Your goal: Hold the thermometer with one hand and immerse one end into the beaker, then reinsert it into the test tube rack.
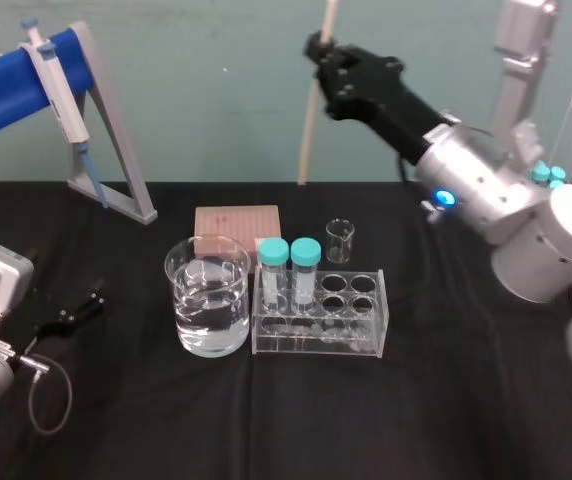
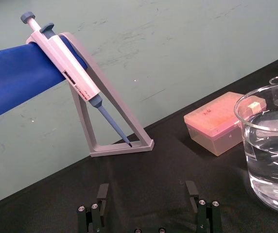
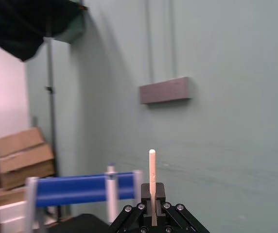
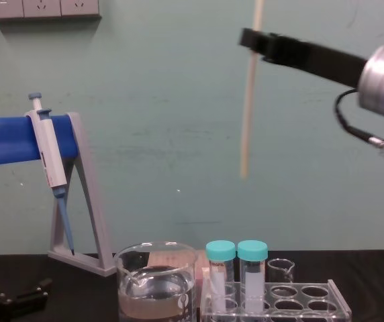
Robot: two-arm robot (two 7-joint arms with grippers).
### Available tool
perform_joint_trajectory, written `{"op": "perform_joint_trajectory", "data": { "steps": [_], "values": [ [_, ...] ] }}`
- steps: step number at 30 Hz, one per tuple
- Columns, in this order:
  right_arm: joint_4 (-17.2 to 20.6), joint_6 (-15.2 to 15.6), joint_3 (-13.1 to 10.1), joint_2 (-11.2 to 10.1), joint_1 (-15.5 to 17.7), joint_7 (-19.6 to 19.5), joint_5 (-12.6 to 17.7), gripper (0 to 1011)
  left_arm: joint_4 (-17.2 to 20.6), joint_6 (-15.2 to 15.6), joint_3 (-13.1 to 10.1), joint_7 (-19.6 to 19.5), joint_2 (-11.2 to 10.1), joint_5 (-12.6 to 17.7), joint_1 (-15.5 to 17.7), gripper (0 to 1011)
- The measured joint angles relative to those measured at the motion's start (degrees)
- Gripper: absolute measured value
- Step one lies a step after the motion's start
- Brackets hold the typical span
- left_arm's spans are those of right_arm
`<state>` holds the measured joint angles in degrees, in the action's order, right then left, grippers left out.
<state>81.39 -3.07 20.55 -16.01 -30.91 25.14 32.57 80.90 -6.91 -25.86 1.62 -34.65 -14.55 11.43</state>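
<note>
Right black two-finger claw (image 1: pixel 316 50) pinches thin cream-white rod thermometer (image 1: pixel 309 120), upright, well above clear plastic test tube rack (image 1: pixel 361 340) and wide glass beaker (image 1: pixel 191 300). Left claw (image 2: pixel 148 191) spread, low over black bench (image 1: pixel 466 400). Grey-and-blue pipette (image 2: pixel 66 68) label unreadable.

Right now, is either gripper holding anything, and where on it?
The right gripper pinches the thermometer on its upper part, with the long lower length hanging free. The left gripper is open and empty.
</note>
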Motion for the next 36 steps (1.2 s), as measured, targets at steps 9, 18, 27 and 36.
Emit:
{"op": "perform_joint_trajectory", "data": {
  "steps": [9, 18, 27, 36],
  "values": [
    [2.09, 1.46, -3.43, -3.85, 2.94, -3.7, -1.98, 48, 0.0, 0.0, 0.0, 0.0, 0.0, 0.0, 0.0, 1004],
    [3.09, 3.5, -4.25, -6.46, 6.25, -3.06, -2.49, 48, 0.0, 0.0, 0.0, 0.0, 0.0, 0.0, 0.0, 1004],
    [2.15, 3.74, -4.22, -6.94, 8.2, -1.46, -1.93, 47, 0.0, 0.0, 0.0, 0.0, 0.0, 0.0, 0.0, 1004],
    [-1.76, 1.75, -3.25, -6.01, 7.68, 0.71, -1.44, 47, 0.0, 0.0, 0.0, 0.0, 0.0, 0.0, 0.0, 1004]
  ]
}}
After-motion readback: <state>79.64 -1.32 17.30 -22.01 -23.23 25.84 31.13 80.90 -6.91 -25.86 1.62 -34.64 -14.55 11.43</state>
